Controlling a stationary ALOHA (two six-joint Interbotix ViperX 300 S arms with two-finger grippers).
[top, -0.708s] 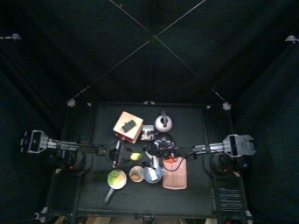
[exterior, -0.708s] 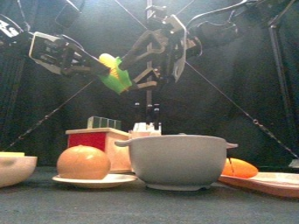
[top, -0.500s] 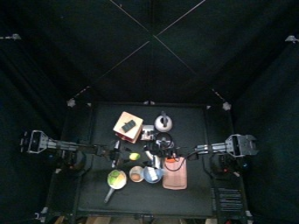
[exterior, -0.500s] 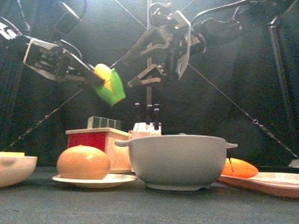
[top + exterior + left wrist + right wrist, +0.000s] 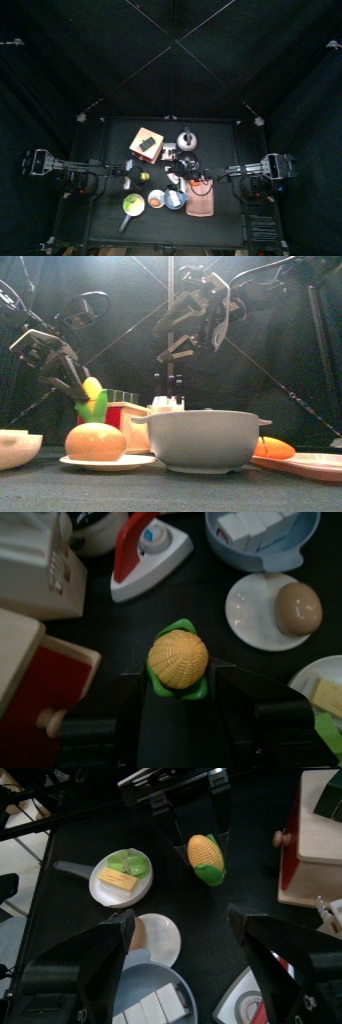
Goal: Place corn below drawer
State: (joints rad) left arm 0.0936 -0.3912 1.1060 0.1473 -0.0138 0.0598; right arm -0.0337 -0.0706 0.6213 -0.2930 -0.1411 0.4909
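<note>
The desk [image 5: 100, 200] is a small black surface crowded near its middle. The drawer [image 5: 147, 145] is the biggest thing on it, a tan box with a dark green patch on top, standing toward the back left of the cluster; its red front with a pale knob shows in the left wrist view [image 5: 47, 687]. In the front view a grey two-handled bowl [image 5: 203, 440] stands nearest the camera, with white blocks inside it as the left wrist view shows. Left of the bowl a white plate [image 5: 107, 462] carries a tan egg-shaped piece [image 5: 95, 441]. At the far right lies a reddish-brown board [image 5: 199, 203], and at the front left a round yellow-green dish [image 5: 132, 205] with a handle. A red and white iron-shaped toy [image 5: 144, 552] lies near the bowl.

The left tool [image 5: 178, 697] hangs low over the desk in front of the drawer, clenched on the corn [image 5: 178, 660], a yellow cob with a green base held between both jaws. In the front view the corn [image 5: 91, 398] sits above the desk, in front of the drawer's red front, not touching the surface. The right tool [image 5: 201, 311] hangs high above the middle, its jaws spread apart and holding nothing.
</note>
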